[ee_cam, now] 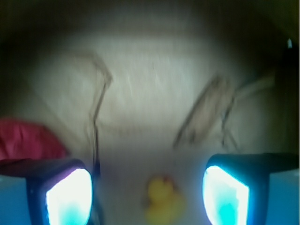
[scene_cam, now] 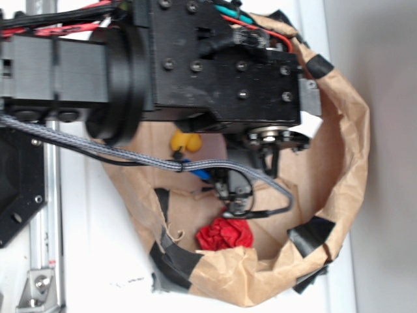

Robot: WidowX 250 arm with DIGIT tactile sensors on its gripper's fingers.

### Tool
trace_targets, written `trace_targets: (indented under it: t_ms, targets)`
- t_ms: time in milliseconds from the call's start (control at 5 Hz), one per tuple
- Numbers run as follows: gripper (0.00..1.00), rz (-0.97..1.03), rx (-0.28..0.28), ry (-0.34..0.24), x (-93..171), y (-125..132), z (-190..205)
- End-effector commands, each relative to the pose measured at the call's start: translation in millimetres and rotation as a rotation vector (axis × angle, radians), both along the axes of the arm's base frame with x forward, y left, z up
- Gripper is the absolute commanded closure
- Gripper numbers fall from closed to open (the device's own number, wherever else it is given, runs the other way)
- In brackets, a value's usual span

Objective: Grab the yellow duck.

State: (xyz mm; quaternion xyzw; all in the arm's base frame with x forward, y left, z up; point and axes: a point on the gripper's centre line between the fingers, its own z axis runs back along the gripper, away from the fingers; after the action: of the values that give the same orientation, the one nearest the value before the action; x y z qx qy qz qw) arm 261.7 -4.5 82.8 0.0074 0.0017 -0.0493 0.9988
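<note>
Approach step: the end effector [ee_cam: 147, 192] hovers wide open and empty, the duck [ee_cam: 162, 198] lying between its fingers (blurred, low in wrist view). Next, I judge: descend, close.

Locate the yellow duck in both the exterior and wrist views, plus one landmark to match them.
Exterior: the yellow duck sits upper centre, on the brown paper just below the black arm housing, partly hidden by it.
Wrist: blurred, at the bottom edge, between the two glowing fingers of the gripper, jaws spread wide.
Shared landmark: the red cloth wad, lower centre in exterior, at the left edge in wrist.
</note>
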Motion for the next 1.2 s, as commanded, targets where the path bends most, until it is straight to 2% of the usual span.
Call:
trace_targets:
  t_ms: [0,200,400,600,800,1000]
  targets:
    - [0.0,-0.016,0.012,-0.001,-22.5,-0.4,5.7]
    - [0.0,-0.008,-0.02,0.028,-32.4,-1.8,8.2]
    - [0.0,-0.014,0.006,0.016,-26.6,3.6,0.5]
    - [0.0,-0.02,0.057,-0.012,-24.3,17.2,-4.3]
    - [0.0,0.009,0.071,-0.026,-28.7,33.2,-4.0]
    - [0.0,0.049,0.074,0.0,-36.5,38.9,-0.7]
